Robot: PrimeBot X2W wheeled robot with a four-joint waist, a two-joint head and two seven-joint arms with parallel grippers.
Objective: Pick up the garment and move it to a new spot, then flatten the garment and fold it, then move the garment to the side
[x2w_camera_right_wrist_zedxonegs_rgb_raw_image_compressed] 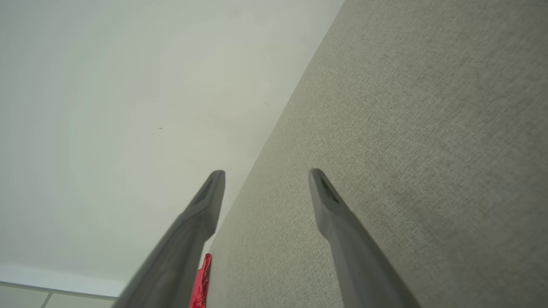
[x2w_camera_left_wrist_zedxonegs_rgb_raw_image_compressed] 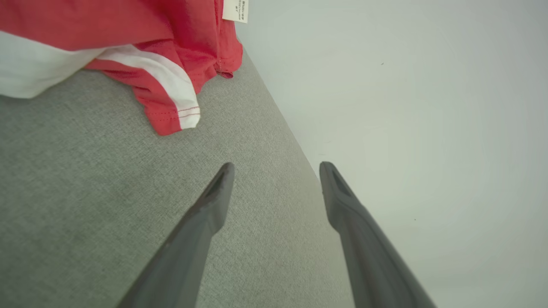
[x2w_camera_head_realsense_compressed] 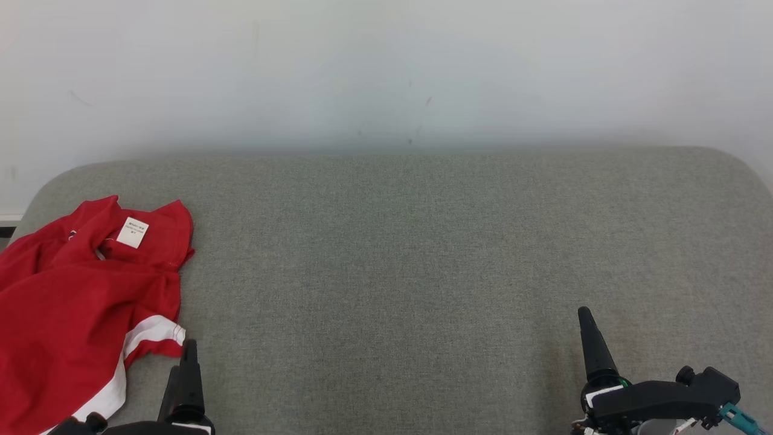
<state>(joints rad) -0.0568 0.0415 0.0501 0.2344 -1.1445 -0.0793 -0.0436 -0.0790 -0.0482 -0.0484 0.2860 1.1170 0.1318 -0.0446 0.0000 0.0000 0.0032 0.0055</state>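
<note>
The red garment (x2w_camera_head_realsense_compressed: 78,302) is lying crumpled at nine o'clock on the grey tabletop (x2w_camera_head_realsense_compressed: 423,254), with a white wall (x2w_camera_head_realsense_compressed: 386,72) rising at twelve. The left gripper (x2w_camera_left_wrist_zedxonegs_rgb_raw_image_compressed: 278,164) is hovering just beside it at seven o'clock, jaws released; the right gripper (x2w_camera_right_wrist_zedxonegs_rgb_raw_image_compressed: 265,171) is hanging at four o'clock, jaws released.

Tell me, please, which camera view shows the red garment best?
The head view: the red garment lies crumpled at the left of the grey surface, label and white stripe showing, partly cropped. The left wrist view catches its striped hem and label; the right wrist view, a red sliver.
</note>
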